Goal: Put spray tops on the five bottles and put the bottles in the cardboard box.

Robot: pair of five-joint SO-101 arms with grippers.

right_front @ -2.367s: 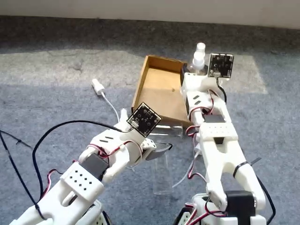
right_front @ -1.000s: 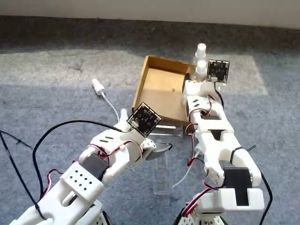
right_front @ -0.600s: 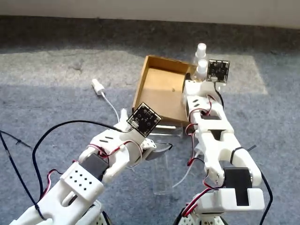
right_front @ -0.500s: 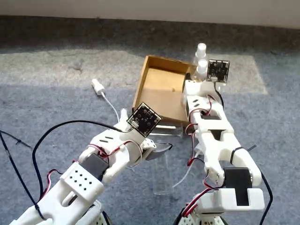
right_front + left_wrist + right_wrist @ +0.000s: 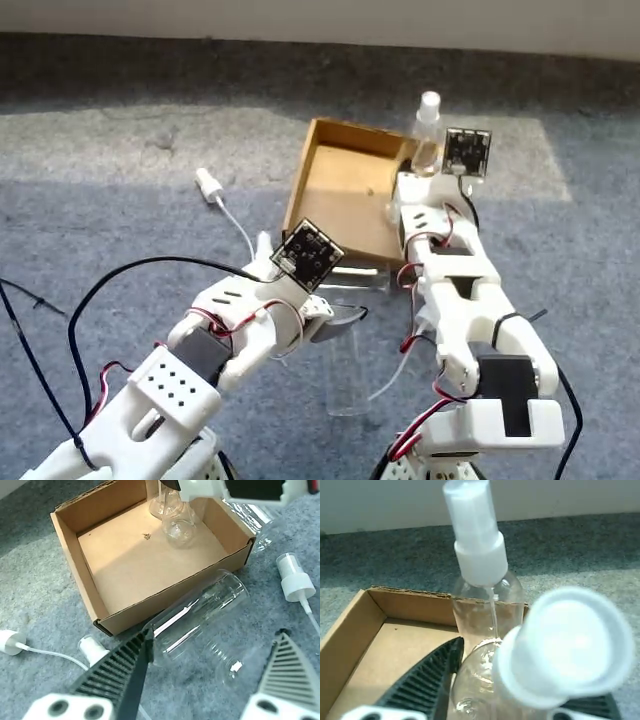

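Two ribbed fingers of the left gripper (image 5: 215, 632) stand spread wide, holding nothing, on either side of a clear uncapped bottle (image 5: 195, 615) lying on the grey tabletop (image 5: 40, 595) just before the cardboard box (image 5: 125, 614). A loose spray top (image 5: 294, 580) lies beside that bottle (its tube runs off the picture's edge). Beyond the box's near wall, the right gripper (image 5: 520, 670) is partly open around a capped bottle (image 5: 475, 680) at the far corner of the box. One of its fingers is largely hidden behind the white cap, and the base is cut off, so whether it touches the box floor cannot be told. Farthest, a second capped bottle (image 5: 487, 600) stands upright in that corner, just behind the nearer one.
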